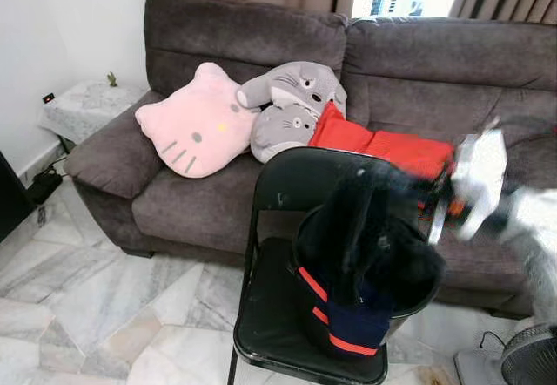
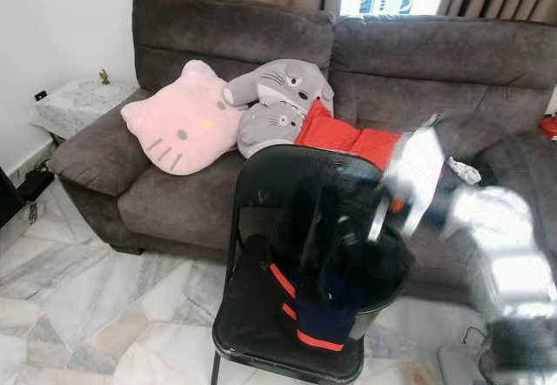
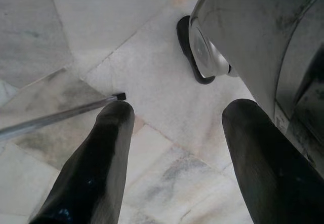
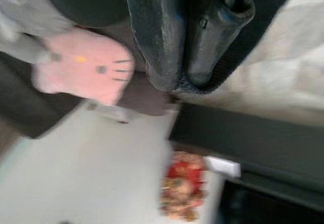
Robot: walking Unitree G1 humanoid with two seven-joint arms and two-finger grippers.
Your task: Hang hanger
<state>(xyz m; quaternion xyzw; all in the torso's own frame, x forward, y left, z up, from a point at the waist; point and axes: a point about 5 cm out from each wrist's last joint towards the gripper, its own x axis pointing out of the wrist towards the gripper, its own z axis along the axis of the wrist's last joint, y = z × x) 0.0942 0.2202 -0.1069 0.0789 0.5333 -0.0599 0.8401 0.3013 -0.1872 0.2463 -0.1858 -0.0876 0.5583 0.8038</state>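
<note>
A: Two seats dominate the head views: what are they?

B: Largest is a dark grey sofa (image 1: pixel 261 45) under curtained windows, carrying a pink cat-face cushion (image 1: pixel 193 124), a grey animal plush (image 1: pixel 291 106) and a red cloth (image 1: pixel 383 148). Before it stands a black folding chair (image 1: pixel 287 315) on the marble floor (image 1: pixel 96 298).

A: What rests on the chair?

B: One black bucket (image 1: pixel 418 267), tilted against the chair back, with dark clothing (image 1: pixel 352 311) banded in red hanging from it. No hanger can be made out within that blurred dark mass.

A: Where is the right hand?

B: Motion-blurred, the silver right arm (image 2: pixel 487 228) reaches in from the right towards the bucket's rim. In its wrist view the right hand (image 4: pixel 195 36) lies against dark fabric with its fingers close together; whether they clamp anything cannot be told.

A: And the left hand?

B: Hanging idle over the floor, the left hand (image 3: pixel 174 153) has its fingers apart and holds nothing.
</note>
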